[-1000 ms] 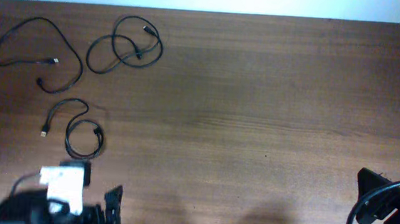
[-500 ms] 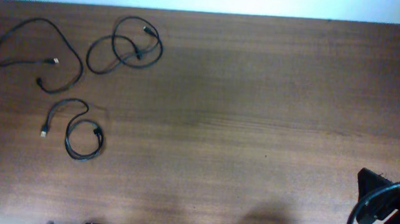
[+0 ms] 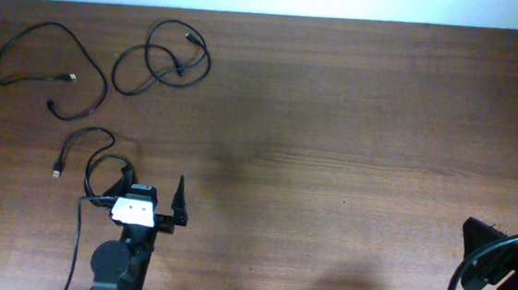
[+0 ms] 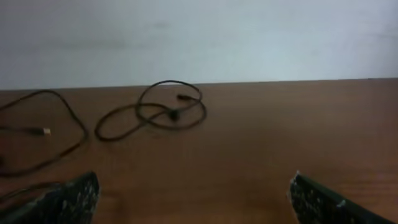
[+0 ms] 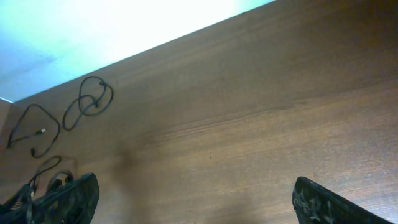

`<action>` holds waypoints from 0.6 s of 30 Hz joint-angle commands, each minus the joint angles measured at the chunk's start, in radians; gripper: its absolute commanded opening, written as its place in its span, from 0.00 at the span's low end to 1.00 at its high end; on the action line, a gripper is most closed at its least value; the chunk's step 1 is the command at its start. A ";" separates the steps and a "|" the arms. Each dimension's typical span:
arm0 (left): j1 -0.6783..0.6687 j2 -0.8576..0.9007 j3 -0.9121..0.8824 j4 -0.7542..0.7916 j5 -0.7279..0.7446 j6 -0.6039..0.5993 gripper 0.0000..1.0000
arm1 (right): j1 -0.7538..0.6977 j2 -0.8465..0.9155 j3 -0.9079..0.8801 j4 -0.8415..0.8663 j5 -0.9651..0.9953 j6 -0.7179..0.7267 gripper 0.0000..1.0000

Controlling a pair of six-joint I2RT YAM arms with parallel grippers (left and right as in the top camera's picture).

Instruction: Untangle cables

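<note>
Three black cables lie apart on the left of the wooden table: a long open loop [image 3: 104, 85] far left, a doubled loop [image 3: 163, 68] beside it, and a small coiled cable [image 3: 108, 153] nearer the front. My left gripper [image 3: 152, 185] is open and empty, its fingers spread just right of and over the small coil's edge. In the left wrist view the doubled loop [image 4: 155, 112] and the long loop [image 4: 74, 118] lie ahead of the gripper [image 4: 193, 199]. My right gripper [image 3: 487, 251] is open and empty at the front right corner, far from the cables [image 5: 90, 102].
The table's back edge meets a pale wall [image 4: 199, 37]. The left arm's white-topped wrist [image 3: 131, 211] stands over the front left of the table. The right arm's body [image 3: 516, 286] fills the front right corner.
The left arm, low at the front left edge a second ago and out of view half a second ago, now reaches forward beside the small coiled cable. The right arm and cables have not moved.
</note>
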 commanded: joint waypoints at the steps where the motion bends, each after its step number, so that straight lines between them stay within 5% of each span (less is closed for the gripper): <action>1: 0.003 -0.002 -0.002 -0.008 -0.013 0.011 0.99 | 0.005 0.000 0.003 -0.006 0.005 0.006 0.98; 18: 0.047 -0.018 -0.002 -0.008 -0.013 0.011 0.99 | 0.028 -0.002 0.001 -0.006 0.061 -0.001 0.98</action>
